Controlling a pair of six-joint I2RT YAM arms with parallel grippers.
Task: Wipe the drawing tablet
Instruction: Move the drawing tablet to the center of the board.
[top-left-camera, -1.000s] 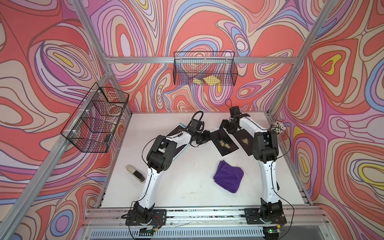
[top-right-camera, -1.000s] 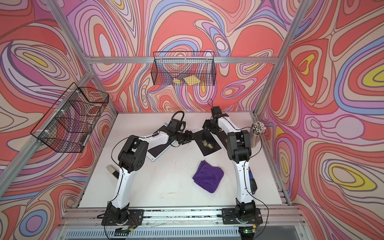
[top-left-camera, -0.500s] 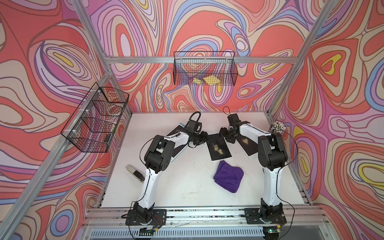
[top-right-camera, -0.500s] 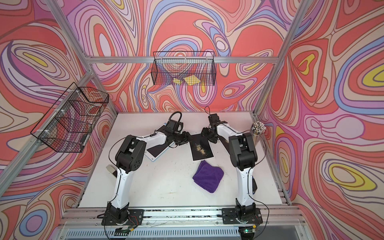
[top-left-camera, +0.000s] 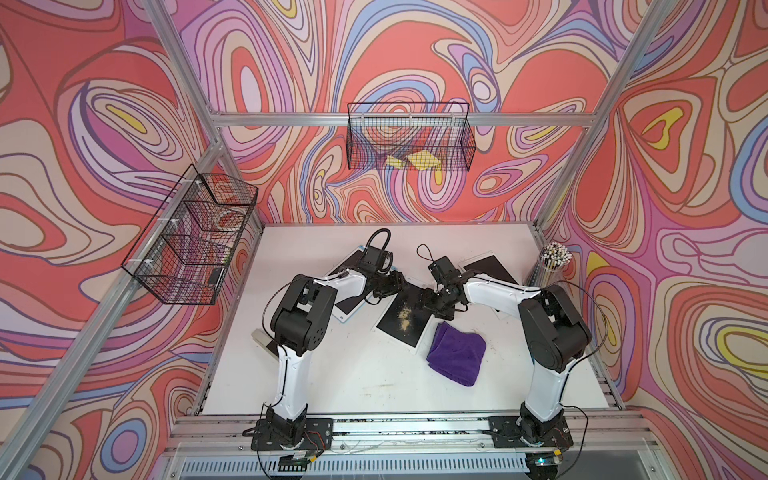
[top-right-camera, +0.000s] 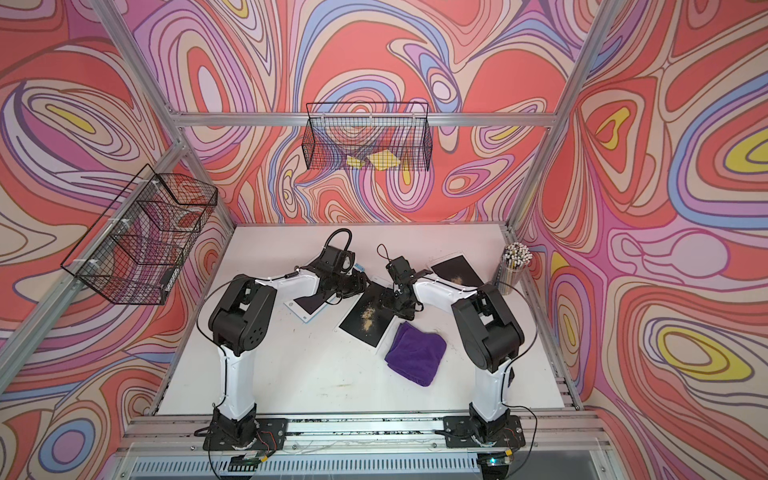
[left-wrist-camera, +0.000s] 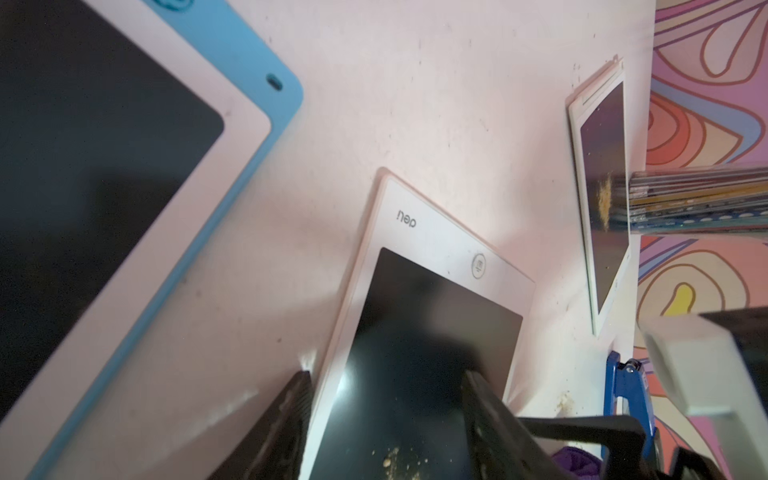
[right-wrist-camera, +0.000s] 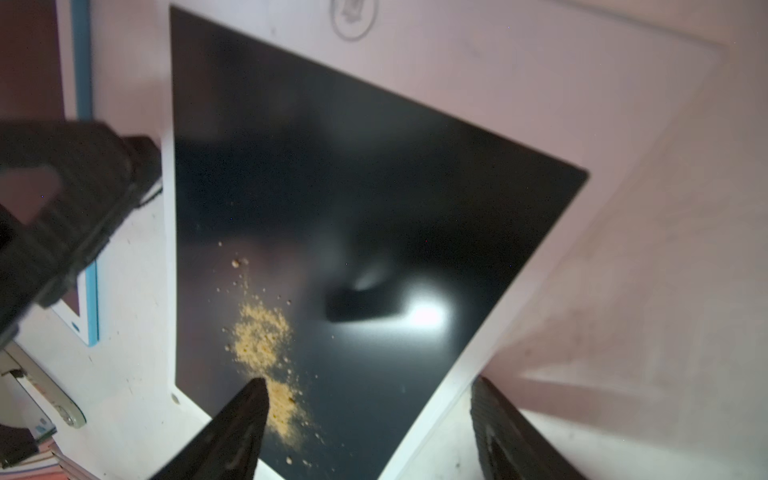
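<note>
The drawing tablet (top-left-camera: 409, 328) (top-right-camera: 365, 328) is white-framed with a black screen and lies mid-table. Yellow crumbs (top-left-camera: 404, 320) (right-wrist-camera: 262, 336) are scattered on its screen. My left gripper (top-left-camera: 395, 286) (left-wrist-camera: 386, 376) is open at the tablet's far end, with one finger (left-wrist-camera: 291, 415) outside the long edge and the other over the screen. My right gripper (top-left-camera: 434, 303) (right-wrist-camera: 368, 382) is open on the opposite side. One of its fingertips (right-wrist-camera: 249, 399) is over the crumbs and the other is beyond the white edge. A folded purple cloth (top-left-camera: 457, 353) (top-right-camera: 415, 353) lies beside the tablet's near corner, untouched.
A blue-framed tablet (top-left-camera: 349, 309) (left-wrist-camera: 104, 166) lies under the left arm. Another white tablet with crumbs (top-left-camera: 490, 266) (left-wrist-camera: 602, 208) sits at the back right beside a cup of pencils (top-left-camera: 552, 262). Wire baskets hang on the back wall (top-left-camera: 409, 141) and the left wall (top-left-camera: 191, 241).
The crumbed tablet has slid and turned toward the front left, ending beside the purple cloth. Both grippers moved with it, and their openings look unchanged.
</note>
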